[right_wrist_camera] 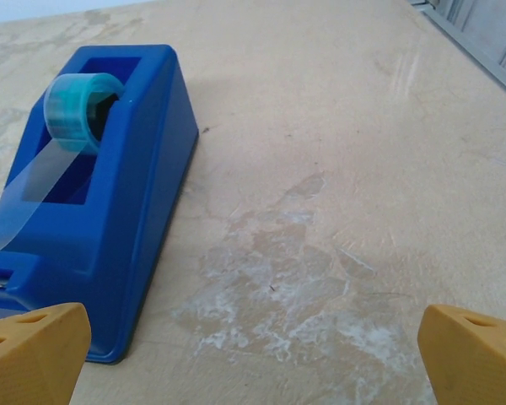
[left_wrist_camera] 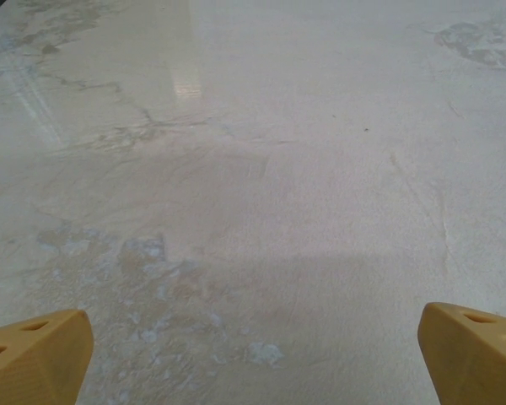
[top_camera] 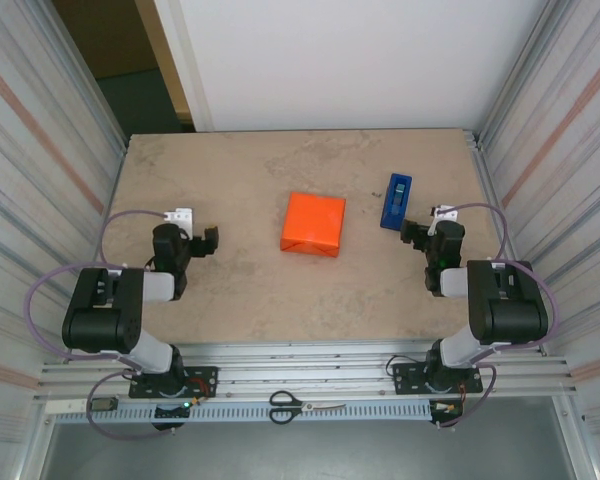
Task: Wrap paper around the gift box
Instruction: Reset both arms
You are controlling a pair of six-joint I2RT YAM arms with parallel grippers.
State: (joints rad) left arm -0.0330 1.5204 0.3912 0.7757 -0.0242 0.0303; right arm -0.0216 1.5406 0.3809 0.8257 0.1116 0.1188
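Scissors [top_camera: 305,405] lay nearest me on the slotted rail [top_camera: 240,411] below the arm bases, off the table [top_camera: 240,290]. Past the rail, the near strip of tabletop was bare between the two arms. Ribbed metal walls [top_camera: 40,130] hemmed the left and right edges closely. The left gripper [top_camera: 208,240] sat low near the left side. In its wrist view the yellow fingertips [left_wrist_camera: 34,354] were spread wide apart, with nothing between them but pale mottled surface. The right gripper [top_camera: 412,232] sat near the right side, also gaping and holding nothing. Just beyond it and a little left stood the blue tape dispenser [top_camera: 397,200], close enough to crowd that arm's way forward. A strip of tape ran from its roll [right_wrist_camera: 76,101] down toward the cutter. Between the arms and slightly farther out, the gift box [top_camera: 313,224] rested in mid-table. It was orange on every face I saw, the paper [top_camera: 310,246] seemingly folded tight around it. Open tabletop ran on to the far edge under a white panel [top_camera: 360,60].
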